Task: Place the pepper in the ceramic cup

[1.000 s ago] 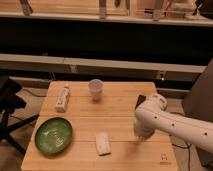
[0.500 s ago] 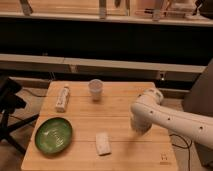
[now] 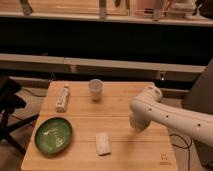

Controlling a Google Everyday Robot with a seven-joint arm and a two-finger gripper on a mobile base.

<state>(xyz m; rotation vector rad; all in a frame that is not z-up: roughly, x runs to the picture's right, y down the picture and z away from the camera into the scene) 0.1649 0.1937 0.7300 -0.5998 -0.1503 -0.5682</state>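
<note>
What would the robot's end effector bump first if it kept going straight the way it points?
Probably the light wooden tabletop just beneath it; the end effector points down over the table's right half, though depth is unclear.

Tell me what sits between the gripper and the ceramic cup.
Nothing: the camera view shows bare tabletop between the gripper, low at the table's right, and the ceramic cup farther back.

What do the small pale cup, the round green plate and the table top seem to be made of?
Small pale cup: probably glazed ceramic, smooth and opaque.
Round green plate: glazed ceramic or plastic, by its glossy sheen.
Table top: light wood, plank seams show.
The gripper, shut, sits low over the table's right half.
</note>
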